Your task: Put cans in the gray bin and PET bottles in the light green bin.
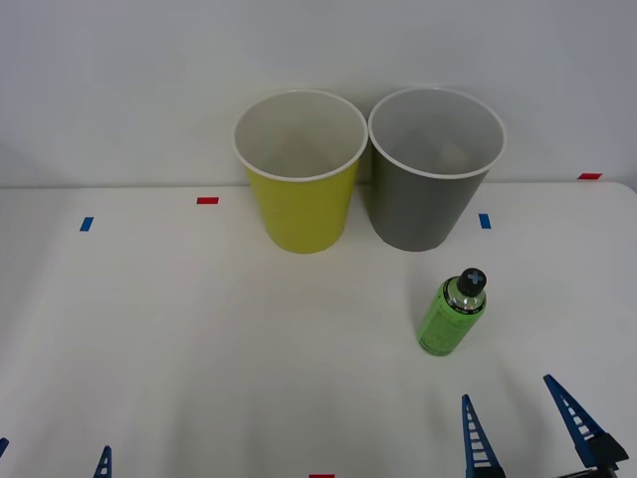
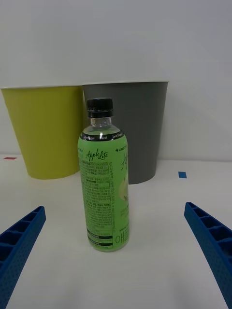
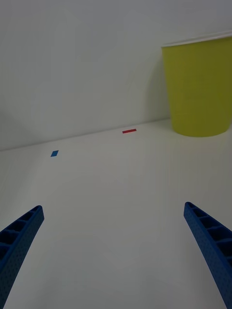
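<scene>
White surface (image 1: pixel 199 339) against a pale wall, small red and blue tape marks (image 1: pixel 207 200) scattered near its far edge.

Front view: light green bin (image 1: pixel 299 204) and gray bin (image 1: pixel 423 199) stand upright side by side at the back, rims nearly touching, green on the left. Both show pale insides. Apple Lite bottle (image 1: pixel 450 314), green label, black cap, stands upright in front of the gray bin, apart from it. Right gripper (image 1: pixel 523 423) low at the near right edge, blue ribbed fingers spread, bottle just beyond them, untouched. Left gripper (image 1: pixel 50 460) at the near left corner, only blue tips visible, spread wide.

Right wrist view: bottle (image 2: pixel 104 186) upright, centred between the two spread fingers (image 2: pixel 210 239), clear of both. Gray bin (image 2: pixel 137 130) right behind it, light green bin (image 2: pixel 46 130) alongside.

Left wrist view: left gripper (image 3: pixel 113 241) released, fingers (image 3: pixel 19 236) wide apart over bare surface (image 3: pixel 111 193), holding nothing. Light green bin (image 3: pixel 200 87) well ahead to one side; red and blue tape marks (image 3: pixel 129 131) near the wall.
</scene>
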### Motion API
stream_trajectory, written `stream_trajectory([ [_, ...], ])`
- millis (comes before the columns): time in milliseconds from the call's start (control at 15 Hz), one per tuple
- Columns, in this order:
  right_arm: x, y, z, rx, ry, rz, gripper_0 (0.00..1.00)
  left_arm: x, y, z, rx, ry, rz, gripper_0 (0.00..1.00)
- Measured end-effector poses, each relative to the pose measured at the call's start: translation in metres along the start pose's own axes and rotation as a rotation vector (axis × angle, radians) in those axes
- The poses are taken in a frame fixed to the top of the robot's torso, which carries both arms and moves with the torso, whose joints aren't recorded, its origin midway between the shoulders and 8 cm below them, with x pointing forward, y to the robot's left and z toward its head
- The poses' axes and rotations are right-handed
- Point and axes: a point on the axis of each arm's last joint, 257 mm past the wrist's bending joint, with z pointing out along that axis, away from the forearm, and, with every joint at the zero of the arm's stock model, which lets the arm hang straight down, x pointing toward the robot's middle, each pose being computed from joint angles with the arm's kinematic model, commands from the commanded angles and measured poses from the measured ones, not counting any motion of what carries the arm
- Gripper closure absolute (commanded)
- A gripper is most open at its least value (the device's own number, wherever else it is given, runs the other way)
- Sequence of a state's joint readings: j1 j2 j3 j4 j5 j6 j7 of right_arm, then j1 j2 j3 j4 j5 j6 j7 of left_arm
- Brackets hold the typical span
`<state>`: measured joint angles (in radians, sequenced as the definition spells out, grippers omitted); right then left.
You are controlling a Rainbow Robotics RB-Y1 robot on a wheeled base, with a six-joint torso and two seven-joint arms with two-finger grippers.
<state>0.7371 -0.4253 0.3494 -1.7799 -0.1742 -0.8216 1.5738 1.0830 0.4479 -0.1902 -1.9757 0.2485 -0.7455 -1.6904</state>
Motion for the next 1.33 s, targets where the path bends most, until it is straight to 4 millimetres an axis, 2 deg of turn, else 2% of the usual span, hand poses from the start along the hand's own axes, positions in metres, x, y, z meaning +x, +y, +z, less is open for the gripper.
stream_trajectory([
  [600,0.012,0.004,0.054,0.045,0.018,0.0,0.0,0.0,0.0,0.0,0.0,0.0,0.0,0.0],
  [1333,0.011,0.008,0.115,0.048,0.022,0.008,0.0,0.0,0.0,0.0,0.0,0.0,0.0,0.0],
])
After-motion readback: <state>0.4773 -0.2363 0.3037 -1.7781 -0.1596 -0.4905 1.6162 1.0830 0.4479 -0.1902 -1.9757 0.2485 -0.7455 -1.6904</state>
